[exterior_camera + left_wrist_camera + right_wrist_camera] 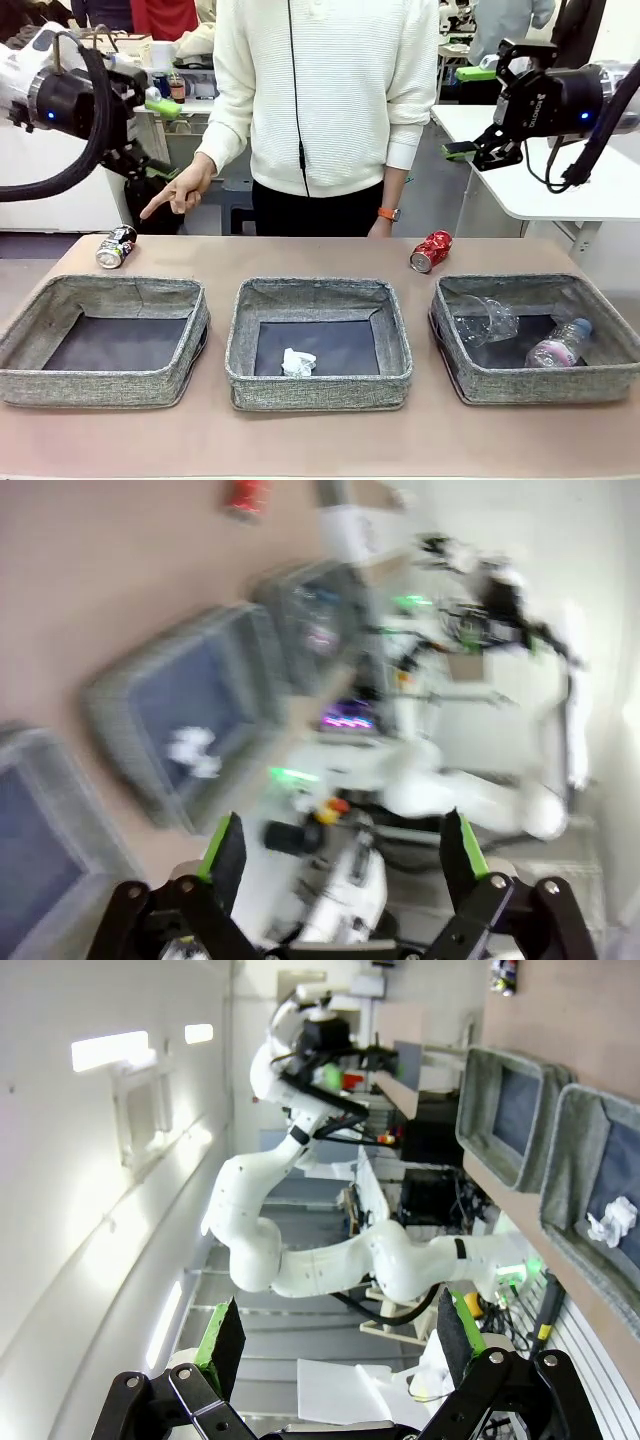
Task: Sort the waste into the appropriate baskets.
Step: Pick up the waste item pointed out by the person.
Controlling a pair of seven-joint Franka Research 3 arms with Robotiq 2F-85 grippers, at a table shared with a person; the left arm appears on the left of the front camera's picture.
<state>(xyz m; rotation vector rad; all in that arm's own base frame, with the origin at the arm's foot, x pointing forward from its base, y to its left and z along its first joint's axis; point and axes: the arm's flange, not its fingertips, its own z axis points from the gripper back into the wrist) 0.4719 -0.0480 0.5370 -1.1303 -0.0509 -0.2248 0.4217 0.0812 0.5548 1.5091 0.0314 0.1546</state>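
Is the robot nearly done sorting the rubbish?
About halfway. Done: the paper ball lies in the middle basket; the cup and bottle lie in the right basket. In hand: nothing, the left gripper and right gripper hang open. Left: the dark can, which a person's hand points toward, and the red can, both on the table.

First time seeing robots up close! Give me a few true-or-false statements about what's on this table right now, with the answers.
1. The paper ball lies in the middle basket. True.
2. The red can and the dark can both lie on the table, outside the baskets. True.
3. The left basket is piled with waste. False: only its dark bottom shows.
4. The right gripper holds a can. False: it is raised, open and holds nothing.
5. The person's hand points toward the dark can. True.
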